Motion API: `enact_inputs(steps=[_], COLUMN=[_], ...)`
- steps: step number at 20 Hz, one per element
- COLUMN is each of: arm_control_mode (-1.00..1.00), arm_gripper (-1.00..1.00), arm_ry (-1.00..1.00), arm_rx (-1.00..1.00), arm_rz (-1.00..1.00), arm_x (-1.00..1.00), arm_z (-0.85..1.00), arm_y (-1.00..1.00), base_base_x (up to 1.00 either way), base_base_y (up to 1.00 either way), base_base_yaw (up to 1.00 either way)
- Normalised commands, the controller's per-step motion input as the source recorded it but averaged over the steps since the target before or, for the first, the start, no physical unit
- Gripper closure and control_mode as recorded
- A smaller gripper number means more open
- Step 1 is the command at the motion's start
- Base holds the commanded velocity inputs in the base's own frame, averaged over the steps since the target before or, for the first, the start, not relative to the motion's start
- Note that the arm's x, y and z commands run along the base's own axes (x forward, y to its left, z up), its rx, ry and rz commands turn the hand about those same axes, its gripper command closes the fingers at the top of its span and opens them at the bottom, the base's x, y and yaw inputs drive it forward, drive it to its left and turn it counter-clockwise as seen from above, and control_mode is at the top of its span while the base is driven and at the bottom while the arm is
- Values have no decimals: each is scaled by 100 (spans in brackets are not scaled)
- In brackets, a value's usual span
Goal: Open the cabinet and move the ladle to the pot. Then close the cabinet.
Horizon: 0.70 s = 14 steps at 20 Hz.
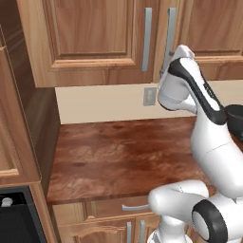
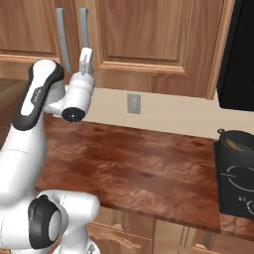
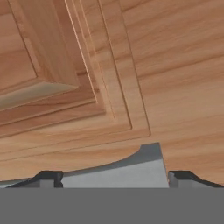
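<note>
The fingers (image 3: 114, 177) sit on each side of the grey handle (image 3: 131, 168) of the cabinet (image 2: 149, 34), which is shut. If they slip off, the door stays shut. The pot (image 2: 238, 141) waits at the right of the tabletop (image 2: 139, 163). No writing can be read.

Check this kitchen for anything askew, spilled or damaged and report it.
Nothing stands out. The cabinet doors sit flush and straight, the counter shows no spill, and the pot stands upright on the stove at the right. The gripper is raised to the cabinet's right-door handle, with the bar between its fingertips in the hand view.
</note>
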Motion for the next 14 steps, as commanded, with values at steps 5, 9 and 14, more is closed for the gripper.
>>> enact_inputs(steps=[5,9,14], arm_control_mode=[-100,-100,-100], arm_gripper=[-100,-100,-100], arm_ry=[0,0,0], arm_rx=[3,2,3], arm_rz=[3,3,4], arm_x=[54,56,58], arm_z=[0,0,0], arm_y=[0,0,0], base_base_x=[0,0,0], base_base_y=[0,0,0], base_base_yaw=[0,0,0])
